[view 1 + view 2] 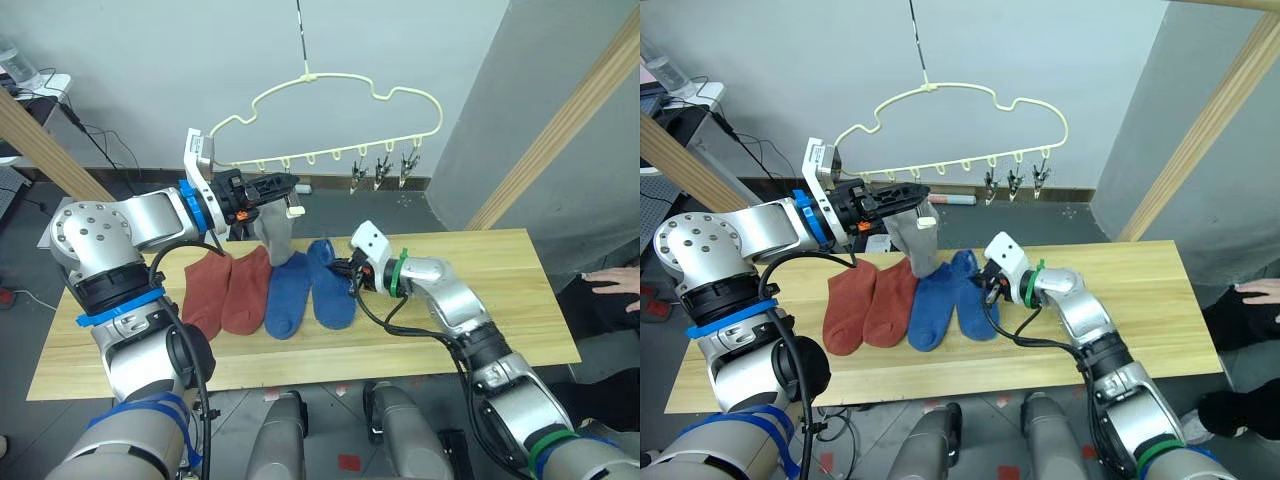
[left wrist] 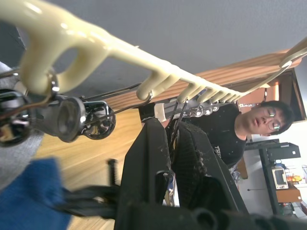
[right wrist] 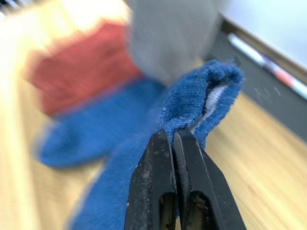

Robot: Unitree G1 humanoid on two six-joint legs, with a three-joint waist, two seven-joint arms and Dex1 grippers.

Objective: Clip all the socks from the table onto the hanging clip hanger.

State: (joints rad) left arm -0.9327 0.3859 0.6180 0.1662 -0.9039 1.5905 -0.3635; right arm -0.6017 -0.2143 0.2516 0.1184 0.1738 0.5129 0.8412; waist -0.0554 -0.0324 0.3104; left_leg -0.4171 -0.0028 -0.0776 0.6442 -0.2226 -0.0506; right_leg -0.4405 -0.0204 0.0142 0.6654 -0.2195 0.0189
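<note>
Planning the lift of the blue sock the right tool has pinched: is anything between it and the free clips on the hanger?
Nothing visible blocks it. The blue sock lies below the free clips; the grey sock hangs off to its left.

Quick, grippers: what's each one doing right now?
Left gripper: shut on a metal clip of the clip hanger.
Right gripper: shut on the blue sock cuff.

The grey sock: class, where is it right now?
In the left eye view the grey sock hangs above the table, by the left tool, over the blue socks and under the hanger.
</note>
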